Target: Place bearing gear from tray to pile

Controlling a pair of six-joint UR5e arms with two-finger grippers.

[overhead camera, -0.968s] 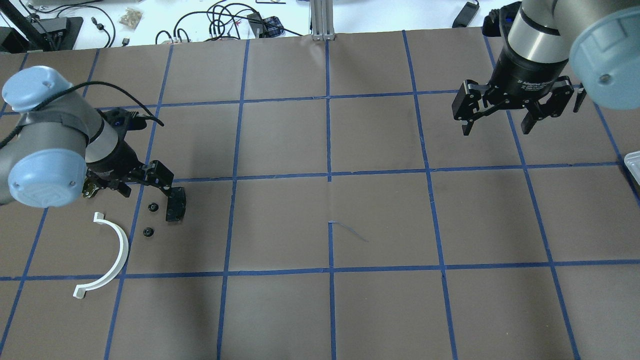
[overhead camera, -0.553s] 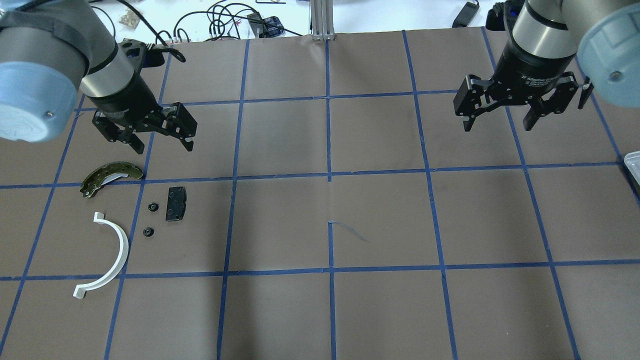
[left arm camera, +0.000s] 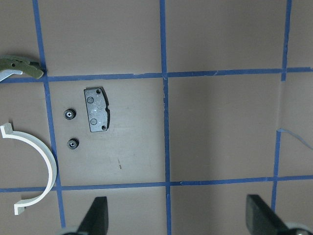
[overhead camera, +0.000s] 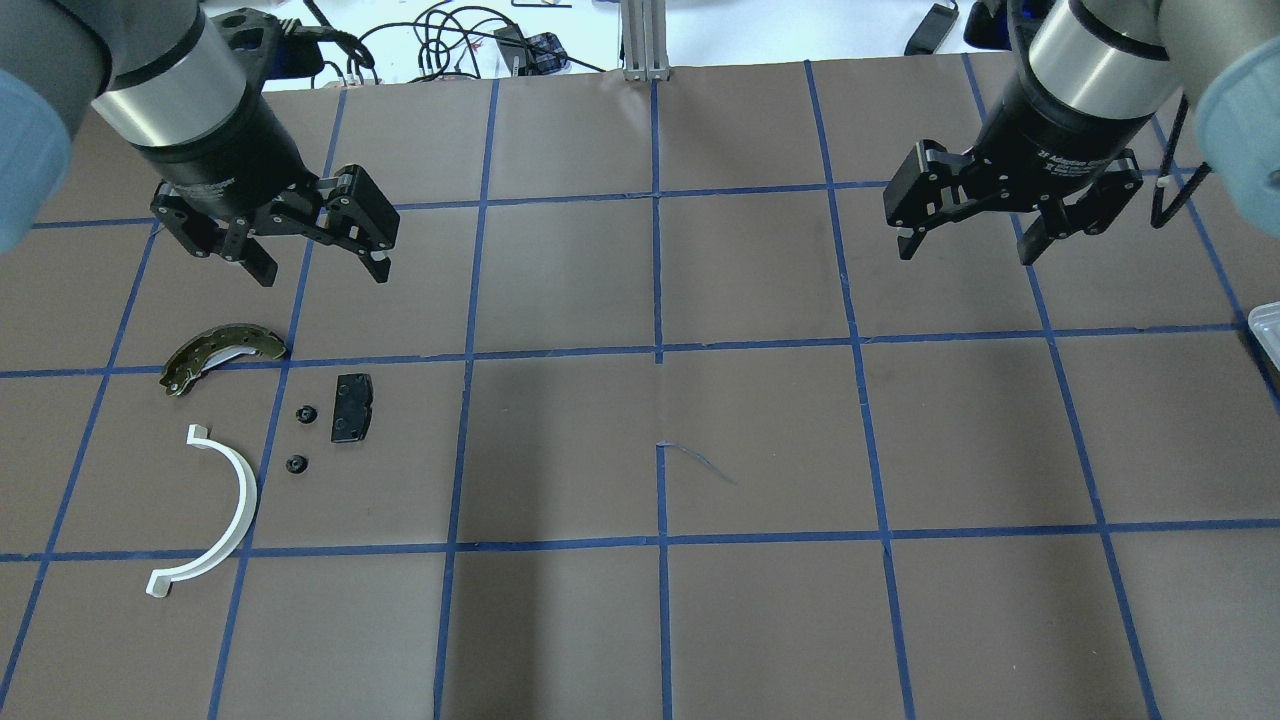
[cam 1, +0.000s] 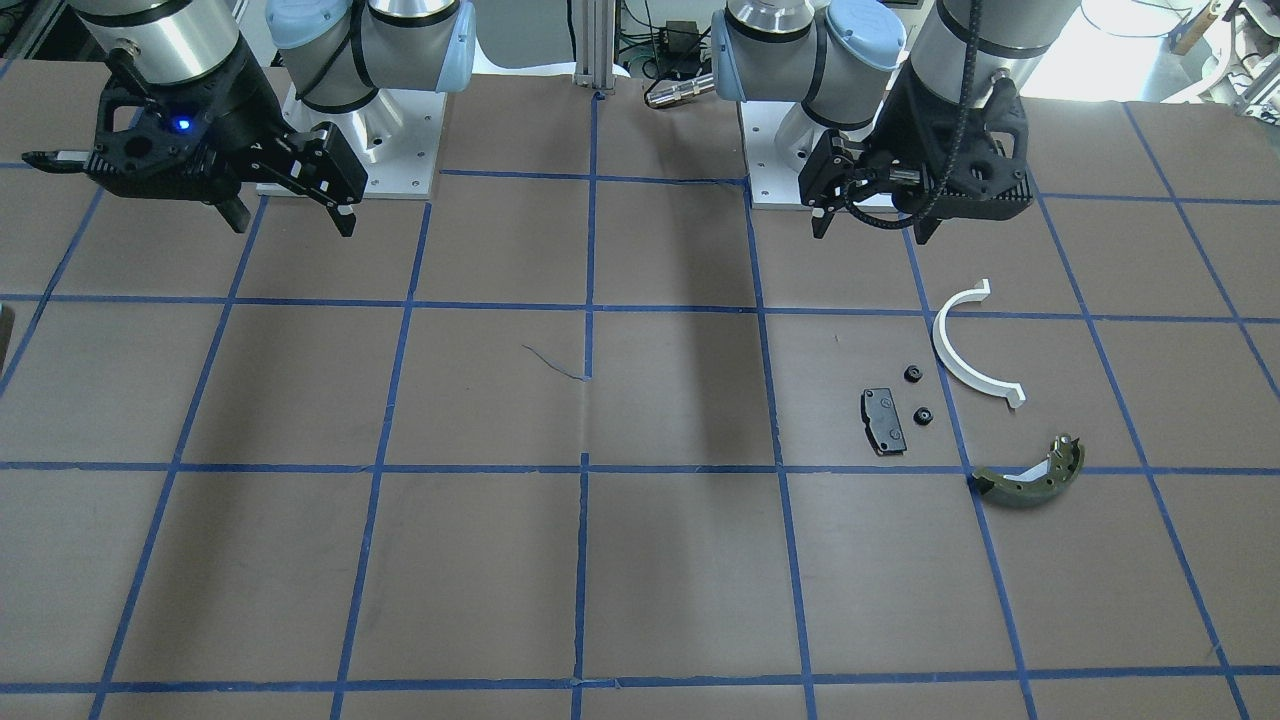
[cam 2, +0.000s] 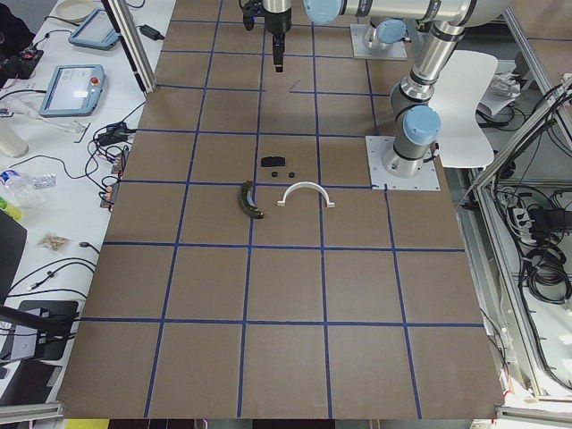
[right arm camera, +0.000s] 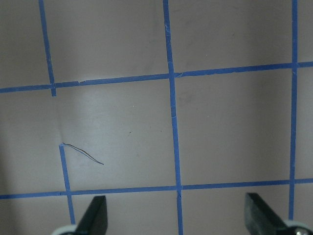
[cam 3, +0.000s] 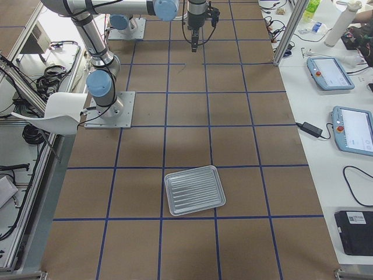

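Two small black bearing gears (overhead camera: 306,412) lie flat on the brown paper, roughly beneath the left pincer (overhead camera: 322,268), which hangs high above them with its fingers spread wide and nothing between them. One gear sits just beside the brake pad (overhead camera: 351,407) without touching it. The other (overhead camera: 296,464) lies a little apart, between the pad and the white half-ring (overhead camera: 235,500). The olive brake shoe (overhead camera: 222,352) lies below the pincer's outer finger. So both gears already lie in the pile, on the left pincer's side of the table and well apart from the right pincer (overhead camera: 967,250), which is also spread open and carries nothing. The tray (cam 3: 194,189) is far off beyond the right pincer, and no gear shows on it (the view of it is distant, so a tiny part could escape notice).

Each gear looks light, stiff and very low to the paper, with a toothed rim and a small bore. I judge it easy to nudge or skate sideways and easy to lose from a loose grip. The best hold would be straight down across the toothed rim, fingers on opposite sides, taking care not to catch the pad
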